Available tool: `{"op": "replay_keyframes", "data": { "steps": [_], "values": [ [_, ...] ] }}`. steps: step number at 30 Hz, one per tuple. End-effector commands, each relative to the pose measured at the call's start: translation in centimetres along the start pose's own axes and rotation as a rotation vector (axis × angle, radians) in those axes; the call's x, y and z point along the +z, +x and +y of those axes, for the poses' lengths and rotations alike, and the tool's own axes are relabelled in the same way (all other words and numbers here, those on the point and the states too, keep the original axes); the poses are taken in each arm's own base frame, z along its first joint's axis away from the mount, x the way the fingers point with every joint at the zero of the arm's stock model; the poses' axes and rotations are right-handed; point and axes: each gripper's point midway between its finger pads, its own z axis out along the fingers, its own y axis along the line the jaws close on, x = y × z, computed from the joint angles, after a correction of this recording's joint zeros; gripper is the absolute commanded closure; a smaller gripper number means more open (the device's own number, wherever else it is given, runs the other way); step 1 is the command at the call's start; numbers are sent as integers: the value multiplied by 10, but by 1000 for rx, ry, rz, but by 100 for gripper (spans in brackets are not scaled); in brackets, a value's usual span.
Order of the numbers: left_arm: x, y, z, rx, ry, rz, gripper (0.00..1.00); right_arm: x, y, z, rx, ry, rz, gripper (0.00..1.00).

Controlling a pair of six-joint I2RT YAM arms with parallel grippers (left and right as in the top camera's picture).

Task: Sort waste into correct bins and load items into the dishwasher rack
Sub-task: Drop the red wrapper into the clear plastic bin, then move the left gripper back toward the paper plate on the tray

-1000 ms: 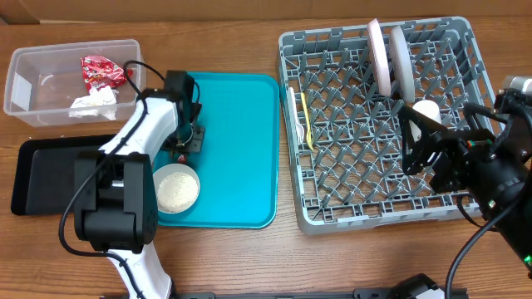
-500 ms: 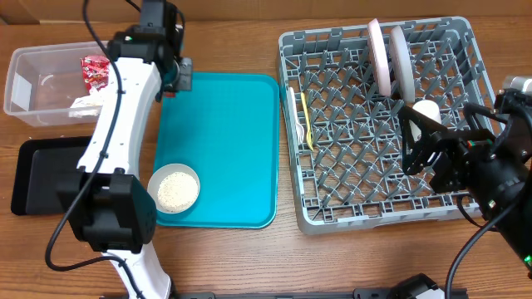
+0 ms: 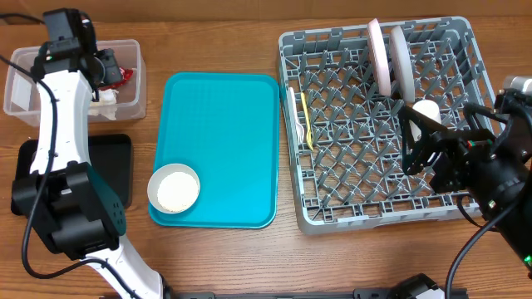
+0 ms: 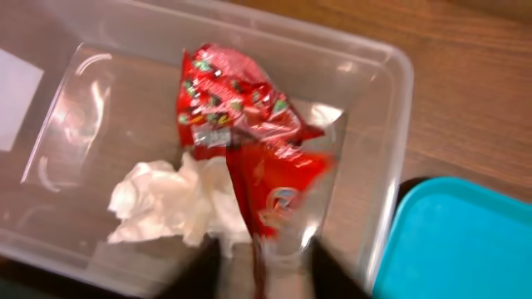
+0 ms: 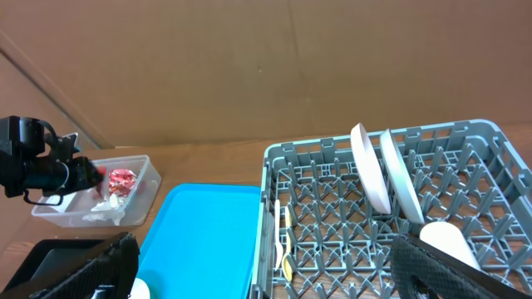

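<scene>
While over clear tub [image 3: 17,83], left tool [image 3: 110,71]

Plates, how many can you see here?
2. A pinkish plate and a pale grey plate stand on edge side by side at the back of the grey rack. None looks hidden.

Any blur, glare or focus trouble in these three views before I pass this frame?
Left wrist: mild motion blur, the red wrapper and napkin in the tub still distinct, small glints on the clear tub wall. Overhead: sharp, evenly lit, the dishwasher rack pegs crisp. Right wrist: background crisp, only the fingers of the right pincer dark and out of focus in the bottom corners.
</scene>
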Motion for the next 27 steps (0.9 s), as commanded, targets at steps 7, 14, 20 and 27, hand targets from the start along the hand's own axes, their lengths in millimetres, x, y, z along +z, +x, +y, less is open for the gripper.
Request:
{"op": "replay_keyframes", "data": {
  "steps": [7, 14, 20, 27],
  "values": [
    [-28, -6, -19, 16, 96, 16, 7, -3, -3, -2, 5, 7, -15, 0],
    [-107, 46, -73, 5, 344, 228, 24, -3, -3, -2, 5, 7, -15, 0],
    [-170, 92, -99, 144, 343, 323, 28, -3, -3, -2, 5, 7, -15, 0],
    [-213, 160, -123, 313, 249, 482, 27, -3, -3, -2, 5, 7, -15, 0]
  ]
}}
